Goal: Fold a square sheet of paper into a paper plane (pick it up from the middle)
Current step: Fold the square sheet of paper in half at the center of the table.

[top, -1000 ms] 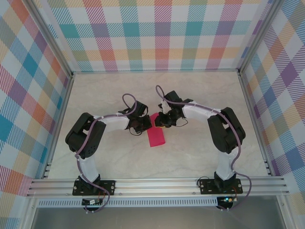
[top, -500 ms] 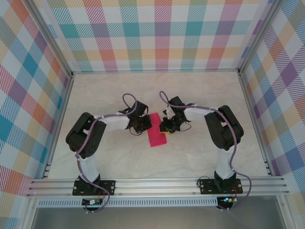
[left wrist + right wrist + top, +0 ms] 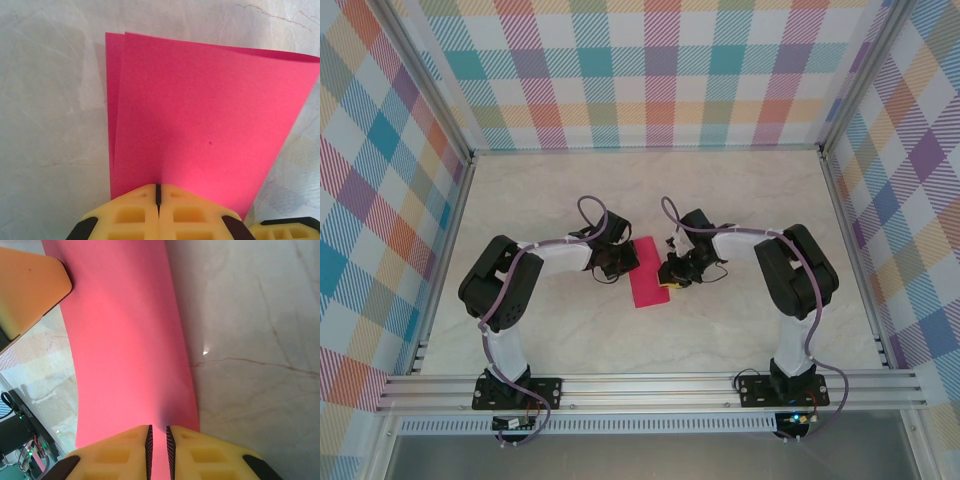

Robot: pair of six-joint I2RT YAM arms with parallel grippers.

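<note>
near frame centre, with right end effector (image 3: 666, 281) still part open at the opposite edge, left end effector clamps the folded paper (image 3: 648, 283), likely holding its crease.

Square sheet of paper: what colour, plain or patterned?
The square sheet of paper is plain bright pink-red, clearest in the left wrist view.

A pale, marble-veined tabletop (image 3: 740, 190) is stretching between the checked walls. The square sheet of paper (image 3: 647, 272), bright pink-red and doubled over into two layers, is lying near its middle. It seems to be resting on the surface, though one edge may be lifting slightly.
</note>
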